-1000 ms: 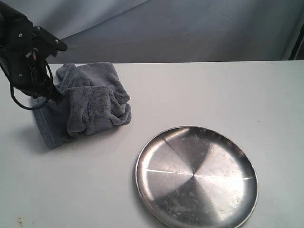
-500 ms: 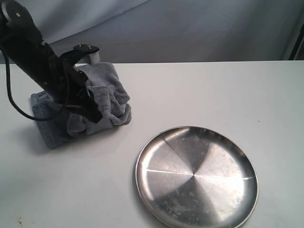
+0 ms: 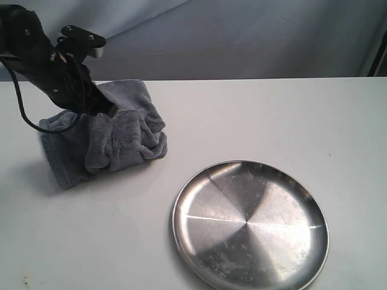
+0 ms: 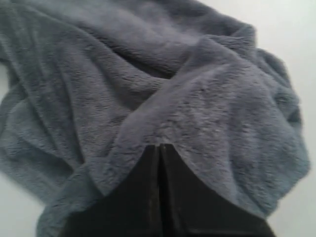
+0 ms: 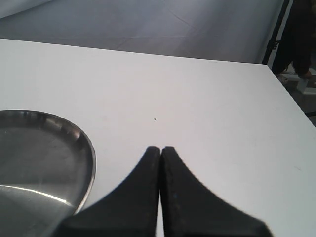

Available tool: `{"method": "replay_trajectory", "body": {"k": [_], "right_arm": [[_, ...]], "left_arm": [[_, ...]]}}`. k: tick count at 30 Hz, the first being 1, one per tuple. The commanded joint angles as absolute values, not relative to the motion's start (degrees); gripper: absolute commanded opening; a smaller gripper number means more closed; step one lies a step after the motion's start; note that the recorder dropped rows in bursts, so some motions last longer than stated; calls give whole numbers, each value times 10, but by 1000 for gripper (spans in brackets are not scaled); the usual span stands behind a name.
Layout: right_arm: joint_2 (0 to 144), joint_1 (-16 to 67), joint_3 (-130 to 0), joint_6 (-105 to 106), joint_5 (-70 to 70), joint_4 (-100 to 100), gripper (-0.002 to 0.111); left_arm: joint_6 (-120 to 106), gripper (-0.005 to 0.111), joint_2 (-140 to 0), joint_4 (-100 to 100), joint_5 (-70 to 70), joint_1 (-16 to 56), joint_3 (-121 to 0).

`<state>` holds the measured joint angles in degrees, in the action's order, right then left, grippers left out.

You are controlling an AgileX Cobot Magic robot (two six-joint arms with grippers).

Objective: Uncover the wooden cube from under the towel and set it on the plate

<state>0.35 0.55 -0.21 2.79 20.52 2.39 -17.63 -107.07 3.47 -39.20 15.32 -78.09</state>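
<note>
The dark grey towel [image 3: 121, 130] lies bunched in a heap at the back left of the white table, and it fills the left wrist view [image 4: 163, 84]. The wooden cube is hidden; no part of it shows in any view. My left gripper [image 3: 109, 109] is shut, its tips [image 4: 159, 146] hovering over the towel, with no cloth visible between the fingers. The silver plate [image 3: 302, 266] sits at the front right, bare. My right gripper [image 5: 161, 147] is shut and holds nothing, hovering over the table beside the plate's rim [image 5: 91, 163].
The white table [image 3: 260, 115] ends at a far edge against a grey backdrop. In the right wrist view its far right corner [image 5: 266, 66] shows, with dark frame parts beyond it.
The left arm swung forward over the towel half a second ago and has since drawn back up and to the left. The towel heap and the plate lie about as before.
</note>
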Motion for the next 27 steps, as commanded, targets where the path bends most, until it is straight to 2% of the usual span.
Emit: {"method": "replay_trajectory", "body": {"k": [1, 17, 20, 22, 24, 26, 27], "right_arm": [[0, 7, 0, 30, 200, 21, 0], [0, 7, 0, 30, 200, 21, 0], [0, 7, 0, 30, 200, 21, 0], [0, 7, 0, 30, 200, 21, 0], [0, 7, 0, 30, 200, 21, 0], [0, 7, 0, 30, 200, 21, 0], [0, 7, 0, 30, 200, 21, 0]], "left_arm": [[-111, 0, -1061, -48, -350, 155, -765], [-110, 0, -1023, -49, -380, 155, -747], [-110, 4, -1023, -49, -389, 155, -747], [-113, 12, -1023, -49, -392, 155, -747], [-112, 26, -1023, -49, -395, 155, -747], [-112, 46, -1023, -49, -401, 155, -747], [-112, 63, -1023, -49, -409, 155, -747]]}}
